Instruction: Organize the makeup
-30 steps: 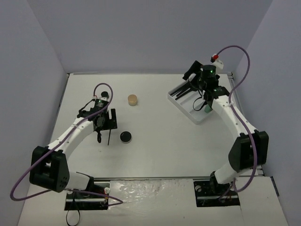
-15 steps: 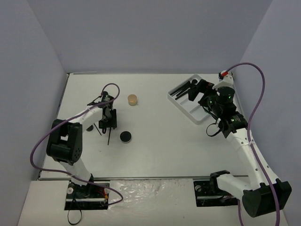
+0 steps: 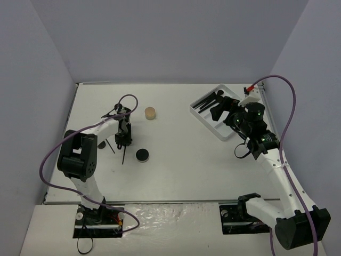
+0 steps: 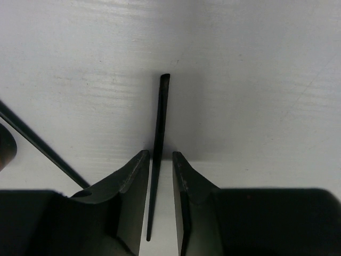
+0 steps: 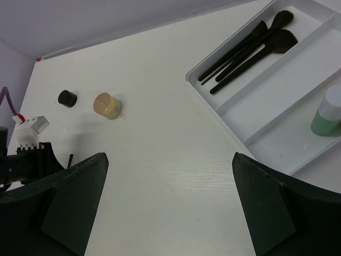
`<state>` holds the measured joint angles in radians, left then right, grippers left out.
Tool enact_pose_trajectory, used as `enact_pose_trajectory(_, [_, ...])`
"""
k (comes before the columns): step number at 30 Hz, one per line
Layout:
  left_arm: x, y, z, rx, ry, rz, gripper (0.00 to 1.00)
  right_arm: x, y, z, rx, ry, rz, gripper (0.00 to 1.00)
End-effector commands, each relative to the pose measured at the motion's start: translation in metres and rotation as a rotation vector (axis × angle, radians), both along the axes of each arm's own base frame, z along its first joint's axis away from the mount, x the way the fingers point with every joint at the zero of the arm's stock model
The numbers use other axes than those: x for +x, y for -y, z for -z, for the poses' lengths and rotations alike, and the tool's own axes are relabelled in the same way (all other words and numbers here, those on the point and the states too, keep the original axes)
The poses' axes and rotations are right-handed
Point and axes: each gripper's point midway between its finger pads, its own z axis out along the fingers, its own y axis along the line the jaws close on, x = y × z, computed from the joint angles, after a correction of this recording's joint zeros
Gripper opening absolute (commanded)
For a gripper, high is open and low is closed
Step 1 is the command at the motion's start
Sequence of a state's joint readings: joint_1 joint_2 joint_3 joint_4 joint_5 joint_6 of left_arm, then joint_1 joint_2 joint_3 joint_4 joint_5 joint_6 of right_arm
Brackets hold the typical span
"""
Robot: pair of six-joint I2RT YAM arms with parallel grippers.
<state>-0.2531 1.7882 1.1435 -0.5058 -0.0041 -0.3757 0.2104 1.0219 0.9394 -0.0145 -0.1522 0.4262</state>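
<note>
White tabletop (image 3: 181, 170) is bearing a thin black pencil (image 4: 159, 128); the left gripper (image 4: 160, 156) is straddling it narrowly, not pinching, while the right gripper (image 5: 169, 160) is hanging wide and empty near a white divided plastic tray (image 5: 277, 80).

Table (image 3: 181, 176): tray (image 5: 298, 74) at far right, with brushes (image 5: 245, 48) in one outer compartment and a bottle (image 5: 326, 120) two compartments over. Jar (image 3: 150, 113) far, left of centre; pot (image 3: 141, 155) nearer, before it. Pencil (image 4: 161, 106) left of the pot; second pencil (image 4: 37, 140) just left again.
</note>
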Motion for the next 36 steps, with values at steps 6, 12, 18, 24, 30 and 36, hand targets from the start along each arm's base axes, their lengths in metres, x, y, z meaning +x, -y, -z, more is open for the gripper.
enact_pose_trajectory(6, [0.008,0.009,0.001,-0.063,0.018,-0.036,0.0,0.002,-0.021,-0.018,-0.018,0.076,-0.131,1.0])
enact_pose_trajectory(12, [0.024,0.031,-0.057,-0.205,0.156,-0.05,0.0,-0.007,-0.063,-0.019,-0.054,0.089,-0.287,1.0])
enact_pose_trajectory(18, [0.045,0.078,-0.159,-0.525,0.395,-0.058,0.0,-0.023,-0.13,-0.019,-0.036,0.095,-0.495,0.98])
enact_pose_trajectory(24, [0.044,0.124,-0.246,-0.815,0.583,-0.027,0.0,-0.033,-0.19,-0.024,0.009,0.116,-0.639,0.87])
enact_pose_trajectory(30, [0.032,0.163,-0.299,-0.993,0.701,0.051,0.0,-0.041,-0.232,-0.018,0.054,0.106,-0.731,0.75])
enact_pose_trajectory(36, [0.019,0.183,-0.324,-1.083,0.747,0.125,0.0,-0.041,-0.246,-0.021,0.057,0.121,-0.743,0.64])
